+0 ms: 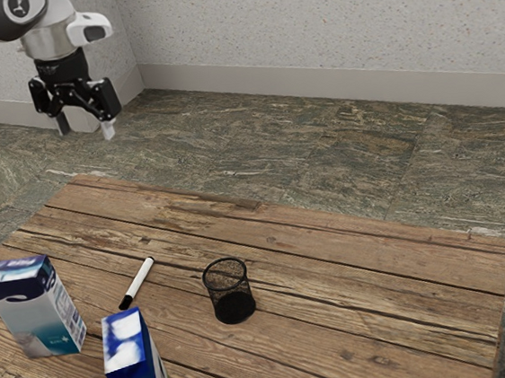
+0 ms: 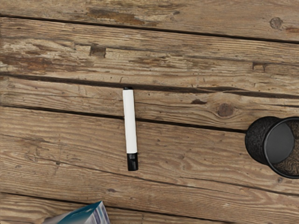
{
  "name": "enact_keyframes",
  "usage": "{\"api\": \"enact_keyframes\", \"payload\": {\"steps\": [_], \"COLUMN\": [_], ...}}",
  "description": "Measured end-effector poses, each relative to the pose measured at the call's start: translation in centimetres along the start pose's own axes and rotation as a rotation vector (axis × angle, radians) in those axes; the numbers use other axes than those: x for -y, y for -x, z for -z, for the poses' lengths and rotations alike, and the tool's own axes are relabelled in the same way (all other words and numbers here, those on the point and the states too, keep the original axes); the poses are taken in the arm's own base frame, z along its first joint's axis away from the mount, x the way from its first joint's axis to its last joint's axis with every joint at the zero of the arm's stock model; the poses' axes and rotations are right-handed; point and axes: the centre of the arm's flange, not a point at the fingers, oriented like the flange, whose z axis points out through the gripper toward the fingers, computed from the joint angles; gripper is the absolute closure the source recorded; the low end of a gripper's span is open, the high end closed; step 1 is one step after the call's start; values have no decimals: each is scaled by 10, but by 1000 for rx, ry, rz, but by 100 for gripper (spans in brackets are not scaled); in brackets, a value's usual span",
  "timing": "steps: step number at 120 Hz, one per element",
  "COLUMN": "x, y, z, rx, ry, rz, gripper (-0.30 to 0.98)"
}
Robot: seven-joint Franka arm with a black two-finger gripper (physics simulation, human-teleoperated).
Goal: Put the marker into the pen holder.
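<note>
The marker (image 1: 137, 282) lies on its side on the wooden counter (image 1: 366, 321), outside the pen holder (image 1: 230, 291) and a short way from it. It has a white barrel, a black cap at one end and a small black plug at the other; the capped end is the one nearer the two cartons. The pen holder is a round black mesh cup, standing upright with its mouth open; the brown of the wood shows through its wall, and its bottom is dark and solid. The cartons stand upright too: a white and teal one with a dark blue top (image 1: 34, 307), and near it a blue and white one (image 1: 137, 364). What those two contain is hidden by their sides. A teal-and-white carton corner also shows in the wrist view, near the marker's cap. The end effector (image 1: 85, 128) is raised well above the counter, its two fingers spread wide apart, with nothing between them.
</note>
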Motion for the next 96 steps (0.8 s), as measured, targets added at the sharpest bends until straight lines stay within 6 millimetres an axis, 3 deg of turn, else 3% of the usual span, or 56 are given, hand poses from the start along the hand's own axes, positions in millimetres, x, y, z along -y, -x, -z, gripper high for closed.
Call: {"api": "enact_keyframes", "payload": {"steps": [12, 35, 69, 79, 96], "x": [2, -9, -9, -4, 6], "y": [0, -7, -13, -11, -19], "z": [-14, -149, -281, -312, -344], "rx": [10, 164, 239, 246, 230], "ry": [-5, -12, -1, 10, 22], "rz": [4, -5, 63, 90, 120], "gripper": [0, 0, 0, 0, 1]}}
